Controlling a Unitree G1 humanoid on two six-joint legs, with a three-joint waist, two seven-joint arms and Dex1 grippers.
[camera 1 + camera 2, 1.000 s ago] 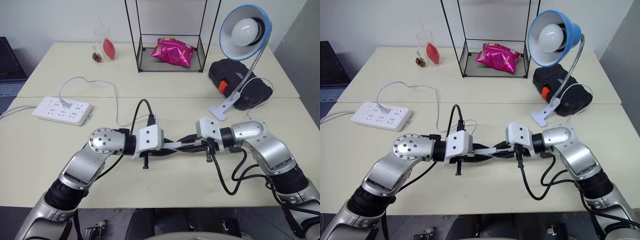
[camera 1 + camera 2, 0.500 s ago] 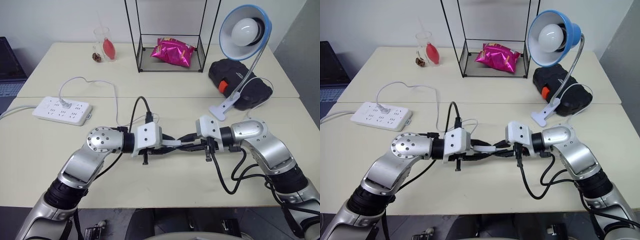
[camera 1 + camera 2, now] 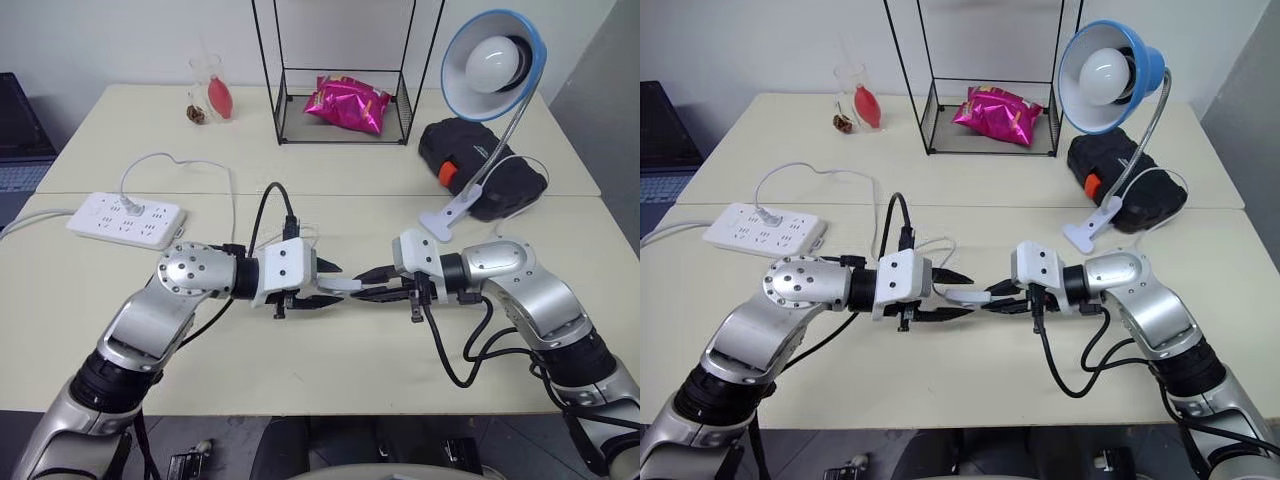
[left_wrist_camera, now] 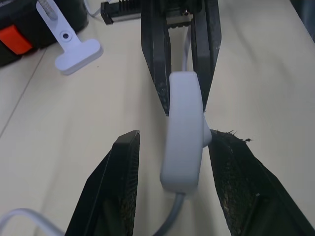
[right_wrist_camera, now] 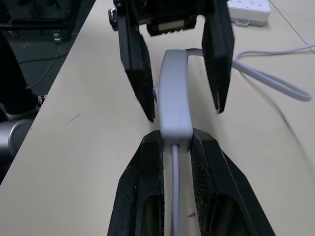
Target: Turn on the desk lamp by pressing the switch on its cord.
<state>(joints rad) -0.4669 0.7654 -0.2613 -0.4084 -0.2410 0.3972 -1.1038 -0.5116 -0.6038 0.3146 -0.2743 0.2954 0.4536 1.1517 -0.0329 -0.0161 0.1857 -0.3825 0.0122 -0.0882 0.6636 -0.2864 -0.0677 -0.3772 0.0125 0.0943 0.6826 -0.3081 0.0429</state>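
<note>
While the switch (image 4: 183, 129) is pinched at 1 end by the right gripper (image 3: 378, 283), it is held well above the tabletop (image 3: 330, 370), back from its front edge, midway between the 2 arms. Its long axis runs from one gripper to the other, in line with the cord (image 5: 173, 196). The left gripper (image 3: 322, 283) is spread, its fingers (image 4: 125, 162) flanking the switch's free end, one apart from it. The desk lamp (image 3: 490, 70) appears unlit, so a fresh squeeze by the left gripper is judged likely.
</note>
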